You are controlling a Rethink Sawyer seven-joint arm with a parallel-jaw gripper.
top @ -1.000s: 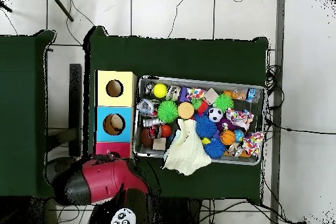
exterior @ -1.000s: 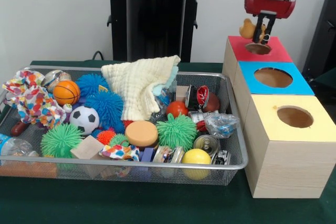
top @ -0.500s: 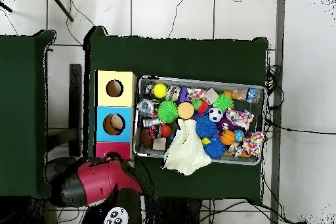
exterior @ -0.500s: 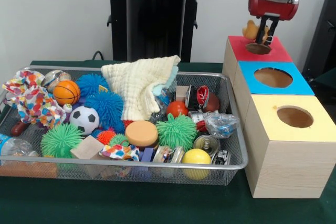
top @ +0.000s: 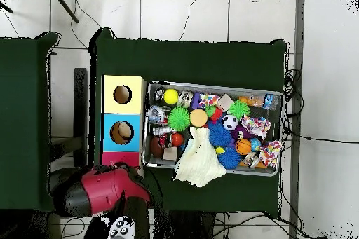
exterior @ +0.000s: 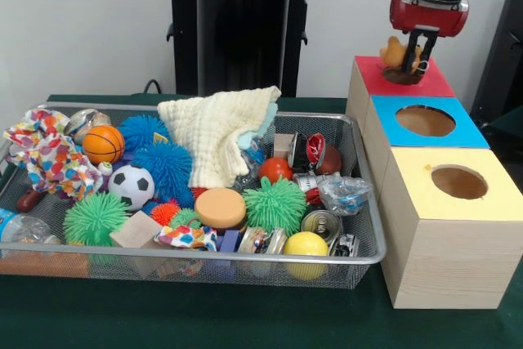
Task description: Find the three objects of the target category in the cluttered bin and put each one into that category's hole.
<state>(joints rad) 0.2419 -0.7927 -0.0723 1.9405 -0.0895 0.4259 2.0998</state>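
The wire mesh bin holds several balls, spiky balls, cans, wooden blocks and a cream cloth; it also shows in the overhead view. My gripper hangs just above the hole of the red-topped box, at the far right. It is shut on a small yellow-orange toy, which sticks out on its left side. The red hole is only partly hidden behind the fingers. In the overhead view the red arm covers the gripper and most of the red box.
A blue-topped box and a yellow-topped box, each with a round hole, stand in a row in front of the red one, right of the bin. The black pedestal stands behind the bin.
My gripper has shifted slightly right and down over the red box, with the yellow-orange toy still in it. The things in the bin have not moved.
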